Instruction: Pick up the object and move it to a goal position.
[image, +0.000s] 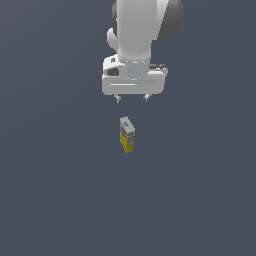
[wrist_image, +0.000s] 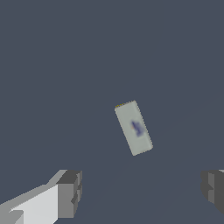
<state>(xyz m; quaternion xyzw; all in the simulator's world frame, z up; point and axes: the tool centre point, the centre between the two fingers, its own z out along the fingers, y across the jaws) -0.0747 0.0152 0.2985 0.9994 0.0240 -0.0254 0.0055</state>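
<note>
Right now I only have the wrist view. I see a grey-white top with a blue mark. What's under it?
Observer: A yellow body; the box stands upright in the exterior view.
Operator: Gripper touching it?
Observer: No. The gripper hangs apart from the box, fingertips clear of its top.
Operator: Lined up?
Observer: Roughly. The box sits slightly toward the exterior view's left of the gripper's centre.
Operator: Jaws wide enough?
Observer: Looks so; the open gap appears wider than the box.
</note>
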